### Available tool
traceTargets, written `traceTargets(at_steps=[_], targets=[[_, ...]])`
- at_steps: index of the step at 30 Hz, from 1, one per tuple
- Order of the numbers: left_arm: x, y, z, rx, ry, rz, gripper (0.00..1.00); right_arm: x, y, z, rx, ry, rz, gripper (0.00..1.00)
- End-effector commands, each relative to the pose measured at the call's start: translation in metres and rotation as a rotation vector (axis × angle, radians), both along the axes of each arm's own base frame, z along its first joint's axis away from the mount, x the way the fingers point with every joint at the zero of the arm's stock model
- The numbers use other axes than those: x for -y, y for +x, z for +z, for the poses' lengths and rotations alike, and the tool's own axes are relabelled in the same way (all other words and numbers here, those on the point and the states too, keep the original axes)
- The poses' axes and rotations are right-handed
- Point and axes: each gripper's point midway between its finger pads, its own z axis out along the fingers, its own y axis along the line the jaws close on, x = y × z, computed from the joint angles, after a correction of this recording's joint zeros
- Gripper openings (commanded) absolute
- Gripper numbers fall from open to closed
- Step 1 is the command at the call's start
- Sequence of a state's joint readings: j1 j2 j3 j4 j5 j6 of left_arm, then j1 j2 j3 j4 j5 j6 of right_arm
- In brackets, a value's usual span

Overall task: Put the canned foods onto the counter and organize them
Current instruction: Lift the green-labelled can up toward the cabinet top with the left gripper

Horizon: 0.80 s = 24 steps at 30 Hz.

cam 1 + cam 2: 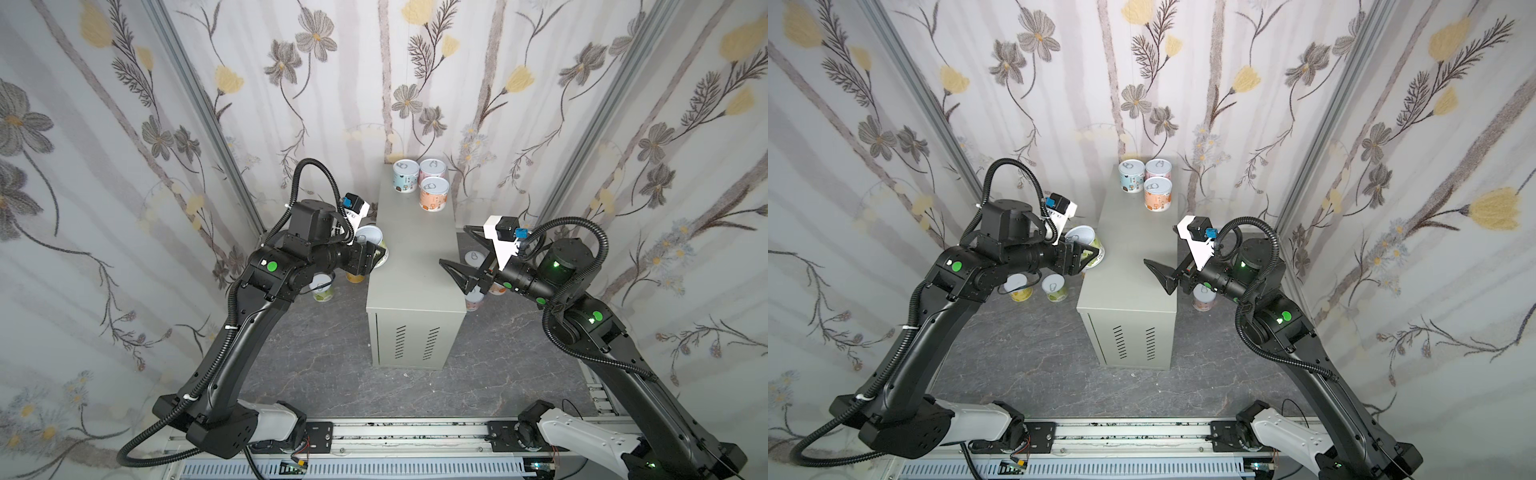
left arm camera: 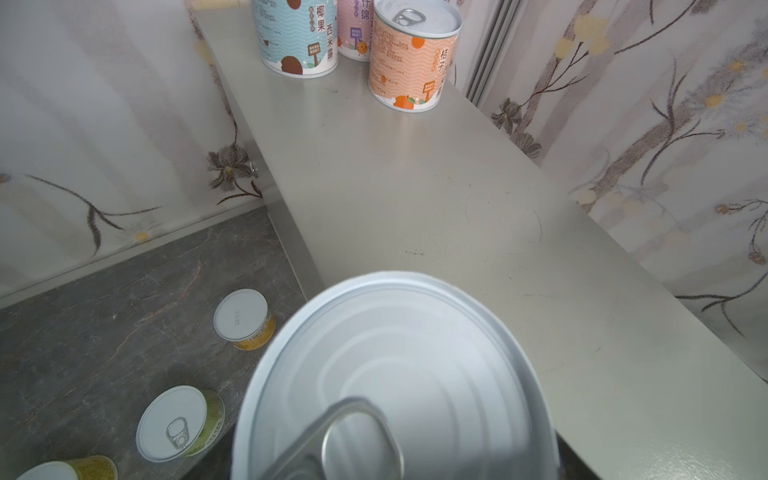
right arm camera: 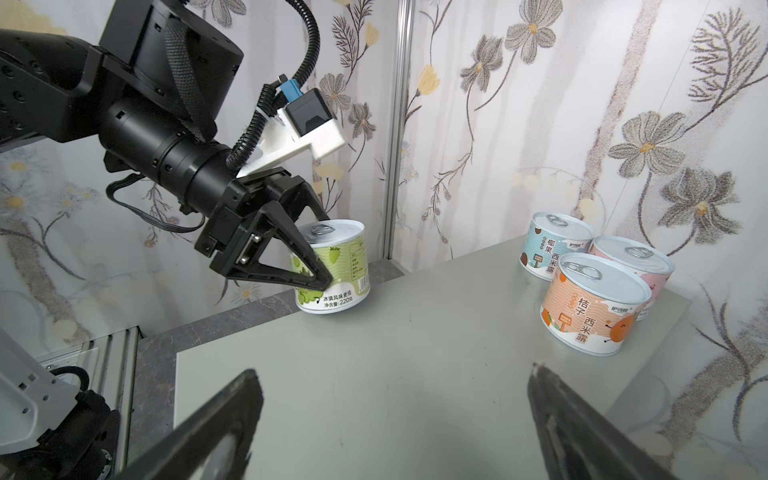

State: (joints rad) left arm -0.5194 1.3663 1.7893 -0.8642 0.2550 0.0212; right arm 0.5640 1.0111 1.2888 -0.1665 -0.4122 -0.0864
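A: The bench (image 1: 415,249) carries three cans (image 1: 433,194) at its far end. What worries you?

B: The left gripper (image 3: 323,253) holds the green can (image 3: 345,266) just at the bench's edge. Released there, it may fall to the floor (image 1: 324,365). The right gripper (image 1: 453,244), wide and empty, hovers near; they might collide.

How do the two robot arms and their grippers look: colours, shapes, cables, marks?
The left arm and right arm are black, with white base segments, green dots on joints and black corrugated cables. The left gripper and right gripper each have two black triangular fingers below a white camera bracket.
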Motion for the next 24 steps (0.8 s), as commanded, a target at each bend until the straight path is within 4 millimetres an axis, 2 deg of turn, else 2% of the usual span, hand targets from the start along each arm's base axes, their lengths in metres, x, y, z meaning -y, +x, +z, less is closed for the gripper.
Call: traceTargets(at_steps=[1, 9, 16, 24], targets=[[0.004, 0.013, 0.015, 0.082, 0.017, 0.017, 0.47, -0.001, -0.009, 0.003, 0.020, 0.009, 0.030, 1.00], [0.018, 0.032, 0.003, 0.073, 0.081, 0.035, 0.46, 0.002, -0.013, -0.006, 0.025, 0.010, 0.021, 1.00], [0.038, 0.050, -0.010, 0.066, 0.128, 0.043, 0.46, 0.006, -0.010, -0.018, 0.023, -0.004, -0.011, 1.00], [0.047, 0.077, -0.023, 0.093, 0.169, 0.091, 0.47, 0.016, -0.003, -0.025, 0.046, -0.010, -0.087, 1.00]])
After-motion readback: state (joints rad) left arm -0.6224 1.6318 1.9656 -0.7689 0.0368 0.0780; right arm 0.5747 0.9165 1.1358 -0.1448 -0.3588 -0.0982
